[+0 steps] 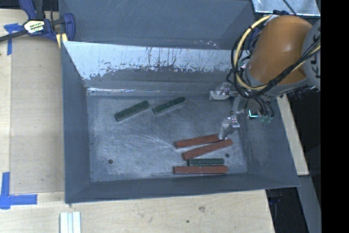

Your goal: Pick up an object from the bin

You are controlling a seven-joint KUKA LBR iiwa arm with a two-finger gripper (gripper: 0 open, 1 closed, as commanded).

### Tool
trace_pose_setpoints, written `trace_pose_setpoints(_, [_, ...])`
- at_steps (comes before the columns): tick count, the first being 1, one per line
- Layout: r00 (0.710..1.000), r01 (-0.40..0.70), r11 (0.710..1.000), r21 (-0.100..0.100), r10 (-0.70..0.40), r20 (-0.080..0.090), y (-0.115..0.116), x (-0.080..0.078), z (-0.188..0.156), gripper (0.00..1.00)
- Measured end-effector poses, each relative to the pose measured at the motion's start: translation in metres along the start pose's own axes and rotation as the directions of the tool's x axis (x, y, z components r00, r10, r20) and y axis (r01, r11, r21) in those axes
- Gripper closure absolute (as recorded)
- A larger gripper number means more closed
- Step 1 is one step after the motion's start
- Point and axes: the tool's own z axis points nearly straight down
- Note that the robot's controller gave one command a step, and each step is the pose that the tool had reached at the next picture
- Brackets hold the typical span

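The gripper [230, 127] is hanging low in the right part of the grey bin [76, 133], just above the right end of the upper reddish-brown stick [197, 142]; whether its grip is spread or closed I am not managing to tell, and nothing is showing as lifted, so the pick is looking not yet made; grasping and raising are remaining. That stick is lying slantwise, touching a second brown stick [211, 147]; below them a dark green stick [205, 161] and a third brown stick [200, 169] are lying flat near the front wall; a left green stick [131, 110] and a neighbouring green stick [168, 105] are resting well apart from these, toward the back; the right wall is standing close beside the gripper, leaving little room there; the bare floor to the left is offering free space.
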Motion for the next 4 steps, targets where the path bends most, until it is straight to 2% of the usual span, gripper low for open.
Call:
trace_pose_setpoints(1, [1.000, 0.002, 1.000, 0.001, -0.002, 0.008, 0.000, -0.002, -0.005, 0.00])
trace_pose_setpoints(2, [0.991, 0.134, 0.991, 0.002, -0.134, 0.010, 0.007, 0.008, 0.052, 0.00])
trace_pose_setpoints(3, [0.980, 0.198, 0.980, 0.001, -0.198, 0.009, 0.007, 0.012, 0.062, 0.00])
trace_pose_setpoints(4, [0.963, 0.270, 0.963, 0.003, -0.270, 0.012, 0.028, 0.002, 0.037, 0.00])
